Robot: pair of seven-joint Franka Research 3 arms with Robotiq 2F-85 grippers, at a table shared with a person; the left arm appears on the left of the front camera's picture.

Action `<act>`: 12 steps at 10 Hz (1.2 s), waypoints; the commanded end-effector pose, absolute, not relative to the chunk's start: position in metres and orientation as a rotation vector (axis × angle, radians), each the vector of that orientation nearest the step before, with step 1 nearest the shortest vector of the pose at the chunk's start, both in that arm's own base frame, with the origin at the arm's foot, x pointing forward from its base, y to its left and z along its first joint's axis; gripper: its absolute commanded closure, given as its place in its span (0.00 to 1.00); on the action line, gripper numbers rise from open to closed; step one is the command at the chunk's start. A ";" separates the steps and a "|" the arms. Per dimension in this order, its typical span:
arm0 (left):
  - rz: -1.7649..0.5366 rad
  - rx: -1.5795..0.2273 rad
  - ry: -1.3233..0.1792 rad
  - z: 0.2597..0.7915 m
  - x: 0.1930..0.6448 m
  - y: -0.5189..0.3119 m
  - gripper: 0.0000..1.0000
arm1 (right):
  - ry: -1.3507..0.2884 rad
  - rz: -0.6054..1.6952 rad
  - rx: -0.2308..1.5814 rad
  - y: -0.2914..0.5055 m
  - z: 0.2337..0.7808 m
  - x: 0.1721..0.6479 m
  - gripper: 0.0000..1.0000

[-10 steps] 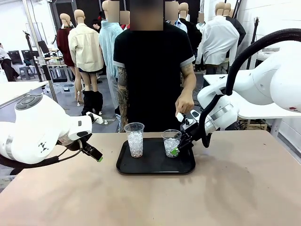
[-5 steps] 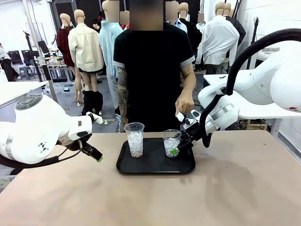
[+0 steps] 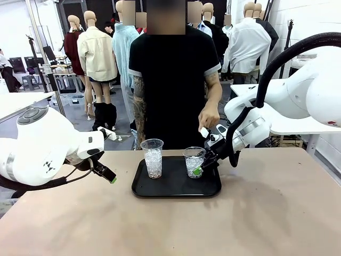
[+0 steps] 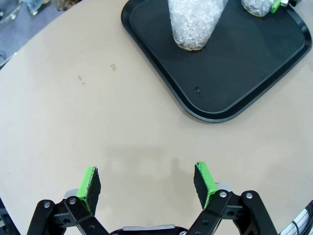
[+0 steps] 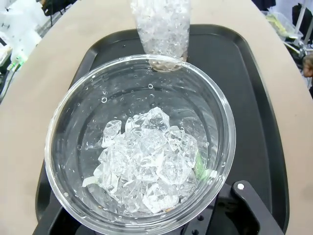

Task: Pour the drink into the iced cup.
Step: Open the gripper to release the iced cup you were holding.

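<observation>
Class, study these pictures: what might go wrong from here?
The right claw holds the iced right cup; lifting or tilting it might spill ice onto the tray. The left cup stands close by and might get knocked. The person's hand hovers near the right arm; they might collide.

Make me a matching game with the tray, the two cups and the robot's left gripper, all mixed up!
Things:
1 tray
2 left cup
3 right cup
4 left gripper

Matches:
A open, above the table
B black
C between the fingers of the right gripper
D standing free, icy

Pairs: 1-B, 2-D, 3-C, 4-A
</observation>
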State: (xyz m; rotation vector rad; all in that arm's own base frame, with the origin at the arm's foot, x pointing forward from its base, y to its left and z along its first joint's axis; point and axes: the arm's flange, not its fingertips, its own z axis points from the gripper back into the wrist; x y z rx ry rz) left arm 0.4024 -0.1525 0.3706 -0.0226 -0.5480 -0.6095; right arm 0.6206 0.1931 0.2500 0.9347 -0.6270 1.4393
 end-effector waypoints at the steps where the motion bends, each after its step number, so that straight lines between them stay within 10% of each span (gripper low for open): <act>1: -0.606 -0.023 -0.550 0.371 0.403 -0.151 0.00 | -0.627 1.440 0.935 0.193 0.250 0.621 0.31; 12: -0.606 -0.023 -0.550 0.371 0.403 -0.151 0.00 | -0.839 1.396 0.708 0.154 0.399 0.618 0.31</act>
